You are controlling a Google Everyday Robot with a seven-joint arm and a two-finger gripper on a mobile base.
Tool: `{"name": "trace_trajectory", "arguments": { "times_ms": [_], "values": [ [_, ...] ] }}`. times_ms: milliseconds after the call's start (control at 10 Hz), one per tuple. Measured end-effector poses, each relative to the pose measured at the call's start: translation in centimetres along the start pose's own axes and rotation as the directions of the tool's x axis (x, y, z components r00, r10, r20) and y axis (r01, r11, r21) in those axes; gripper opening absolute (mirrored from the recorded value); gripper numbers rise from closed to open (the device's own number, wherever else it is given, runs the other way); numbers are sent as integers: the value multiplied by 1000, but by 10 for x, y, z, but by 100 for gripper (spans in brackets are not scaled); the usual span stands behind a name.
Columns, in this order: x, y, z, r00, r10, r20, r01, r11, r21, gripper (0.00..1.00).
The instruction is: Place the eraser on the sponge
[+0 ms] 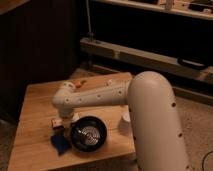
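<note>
Tabletop (35,110) of pale wood fills the left and middle of my view. Near its front left part I see the eraser (56,122), a small whitish block with a reddish edge, lying on the bare wood. The sponge (60,143), a dark blue pad, lies just at the eraser's 6 o'clock, close to the table's front edge; I cannot tell whether the two touch. At the eraser's 3 o'clock, just beside it, the gripper (66,118) hangs down low over the wood, and I cannot tell whether it is open or closed or holds anything. The round black bowl (88,135) sits at the gripper's 4 o'clock, touching or nearly touching the sponge. An orange stick (81,84) lies at the table's far edge, at the gripper's 1 o'clock. A white cup (124,121) stands at the bowl's 2 o'clock. The white arm (100,95) reaches in from the right.
</note>
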Motion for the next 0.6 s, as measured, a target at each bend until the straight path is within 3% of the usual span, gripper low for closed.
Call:
{"name": "trace_trajectory", "arguments": {
  "times_ms": [200,400,600],
  "values": [
    [8,-22,-25,999,-32,-23,31,999,-23,0],
    [14,-45,-35,996,-82,-21,82,996,-21,0],
    [5,-67,-28,991,-129,34,129,992,2,0]
  ]
}}
